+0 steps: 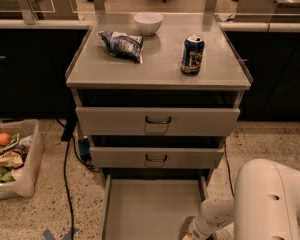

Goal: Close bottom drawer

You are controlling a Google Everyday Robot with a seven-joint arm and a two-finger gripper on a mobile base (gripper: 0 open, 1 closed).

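The bottom drawer point(150, 204) is pulled far out of the grey cabinet; its long flat grey tray runs down to the picture's lower edge, and its front and handle are out of view. My white arm point(270, 199) comes in from the lower right. The gripper point(190, 234) sits at the bottom edge, at the tray's right front corner, mostly cut off by the frame. The top drawer point(157, 120) and the middle drawer point(156, 157) each stand slightly out, each with a dark loop handle.
On the cabinet top point(160, 69) stand a white bowl point(148, 23), a crumpled chip bag point(122, 44) and a blue soda can point(192, 54). A clear bin of rubbish point(12, 156) sits on the floor at left. A black cable point(67, 184) runs along the floor beside the cabinet.
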